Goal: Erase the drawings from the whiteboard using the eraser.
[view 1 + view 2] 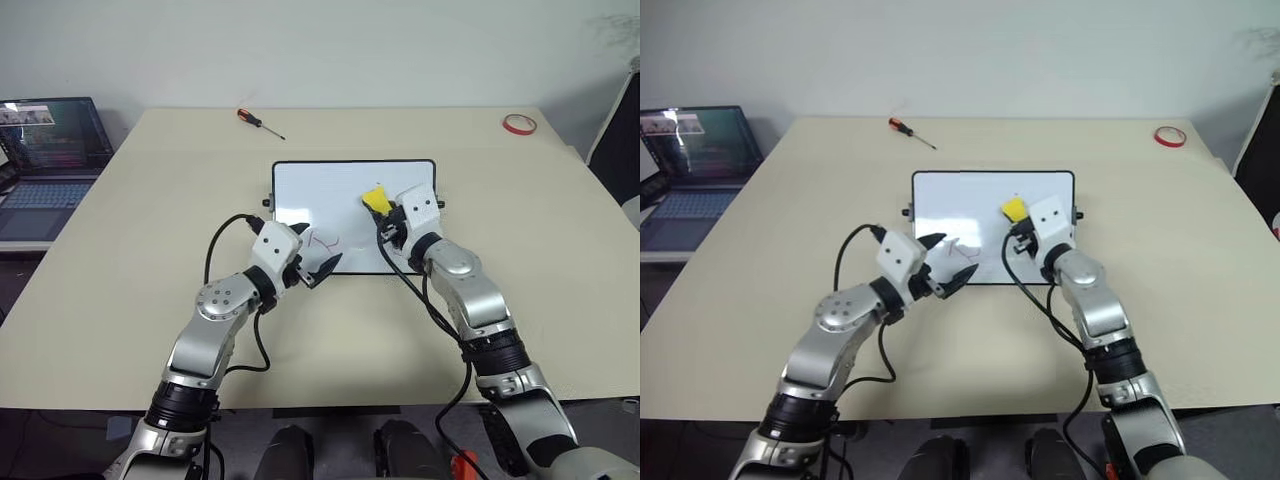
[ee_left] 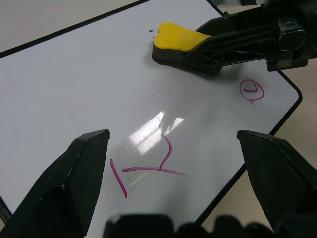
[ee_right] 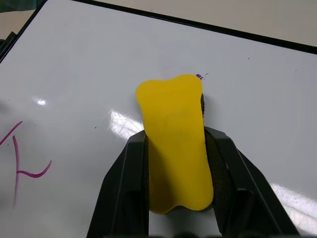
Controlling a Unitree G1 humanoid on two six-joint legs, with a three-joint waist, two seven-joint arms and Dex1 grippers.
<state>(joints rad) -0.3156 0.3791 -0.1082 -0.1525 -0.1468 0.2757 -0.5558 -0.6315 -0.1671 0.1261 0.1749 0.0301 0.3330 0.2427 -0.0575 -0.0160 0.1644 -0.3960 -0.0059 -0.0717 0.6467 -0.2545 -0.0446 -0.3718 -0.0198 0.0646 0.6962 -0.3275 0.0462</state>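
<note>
**userA:** Two grippers are hovering over the whiteboard (image 1: 330, 195), which is lying mid-surface, a bit toward the far edge. The right gripper (image 3: 174, 163) is pinching the eraser (image 3: 174, 144) in its jaws, yellow side up, and it's sitting on the board's right half.

**userB:** And the left gripper (image 2: 173, 148)?

**userA:** Jaws are spread wide, holding nothing, hanging over the board's near edge. Red drawings (image 2: 146, 171) are showing between them, with a small circled mark (image 2: 251, 91) near the board's near right corner. A tiny dark speck (image 3: 200, 76) is sitting just beside the eraser's tip.
</note>
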